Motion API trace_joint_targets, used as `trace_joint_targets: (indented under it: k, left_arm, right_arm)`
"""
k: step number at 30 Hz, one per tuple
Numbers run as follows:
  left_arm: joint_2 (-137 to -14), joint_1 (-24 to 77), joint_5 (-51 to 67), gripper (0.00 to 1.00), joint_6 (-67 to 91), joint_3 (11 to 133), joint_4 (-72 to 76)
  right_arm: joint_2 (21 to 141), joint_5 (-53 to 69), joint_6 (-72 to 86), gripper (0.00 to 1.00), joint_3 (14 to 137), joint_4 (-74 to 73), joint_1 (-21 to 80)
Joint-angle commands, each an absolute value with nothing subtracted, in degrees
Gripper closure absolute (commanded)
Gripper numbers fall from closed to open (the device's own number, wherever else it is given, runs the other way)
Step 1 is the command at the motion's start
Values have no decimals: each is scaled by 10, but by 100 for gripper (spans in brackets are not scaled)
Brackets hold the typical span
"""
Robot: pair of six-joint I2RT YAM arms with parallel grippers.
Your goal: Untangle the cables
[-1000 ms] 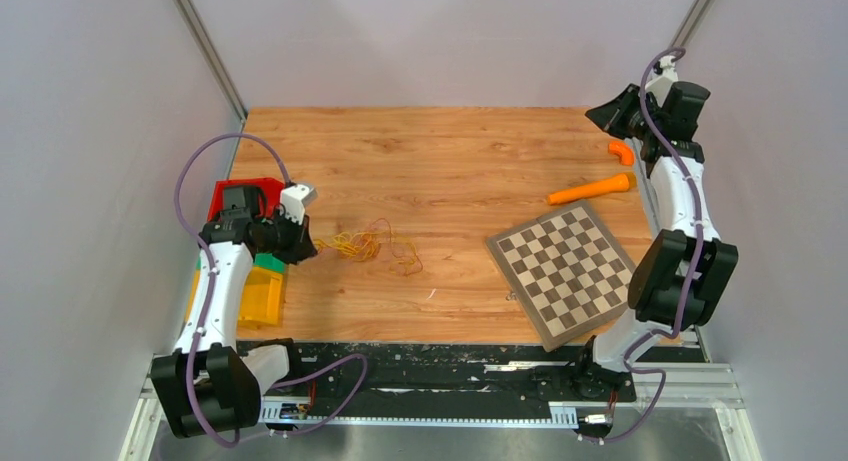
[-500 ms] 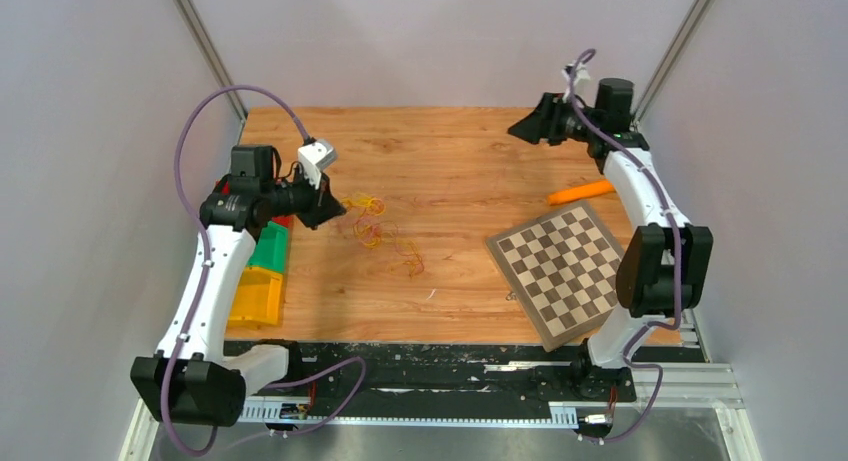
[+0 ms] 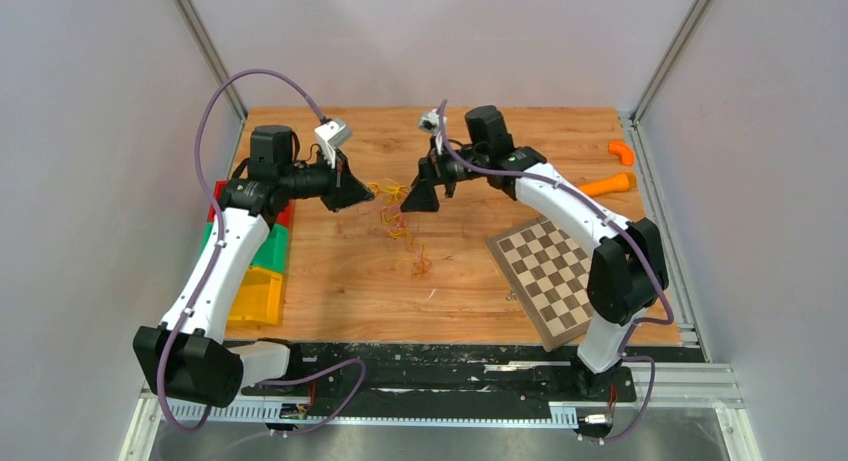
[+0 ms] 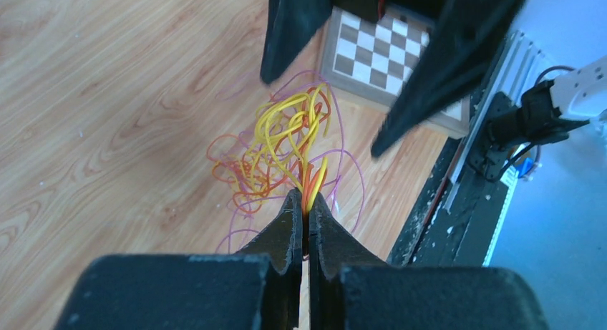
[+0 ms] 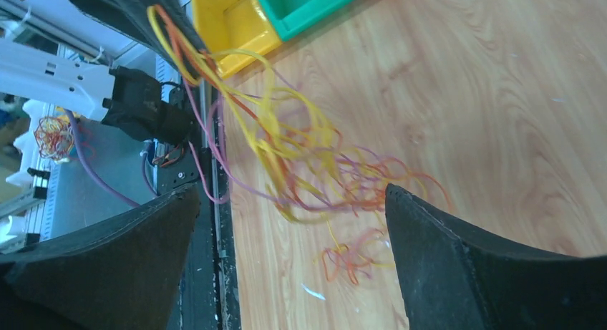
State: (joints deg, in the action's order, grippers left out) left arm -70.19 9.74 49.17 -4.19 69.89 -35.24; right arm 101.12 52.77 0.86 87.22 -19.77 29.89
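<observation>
Over the last second the left arm [image 3: 215, 271] has risen from the table's [image 3: 470, 146] left edge and carried the cables [image 3: 390, 203] inward; the left jaws are pinched nearly closed on a few yellow and orange strands, as the left wrist view shows, and the rest of the knot fans out from their tips above the wood; a small orange curl [image 3: 421, 267] lies lower on the table, and I cannot tell whether it is joined to the bundle. In the same second the right arm [image 3: 560, 196] has swung across from the far right corner to the middle; the right jaws stand wide, empty, just beside the hanging tangle and facing it. The meaning, I judge, is that lifting is done and separating is about to begin; the strands remain looped through each other, so the right side needs to close on a single strand, not a clump.
</observation>
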Motion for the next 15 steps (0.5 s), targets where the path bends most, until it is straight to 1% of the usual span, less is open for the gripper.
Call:
trace_joint_targets:
  k: [1,3,4,5,6,7,8,9,12,15]
  left_arm:
    - [-699,103,529,100,22,697,-292]
    - [-695,103,530,100,42,691,-284]
    - [-694,103,531,100,46,689,-282]
    - [-691,103,532,100,53,687,-282]
    - [-689,103,531,100,56,685,-282]
    - [-684,102,529,100,59,685,-283]
    - [-681,102,523,99,58,687,-290]
    - [-674,101,519,98,52,689,-294]
    - [-657,87,492,93,49,693,-317]
    - [-639,39,485,90,51,689,-342]
  right_arm:
    - [1024,478,-10,2,892,-145,334]
    - [1036,457,9,6,894,-126,339]
    - [1039,456,18,15,892,-118,339]
    - [1041,450,23,41,891,-113,339]
    - [1040,438,24,61,888,-110,339]
    - [1036,421,25,80,884,-109,336]
    - [1031,402,24,96,879,-108,332]
    - [1025,386,24,100,873,-108,326]
    - [1012,379,38,100,858,-108,286]
    - [994,355,47,100,839,-109,239]
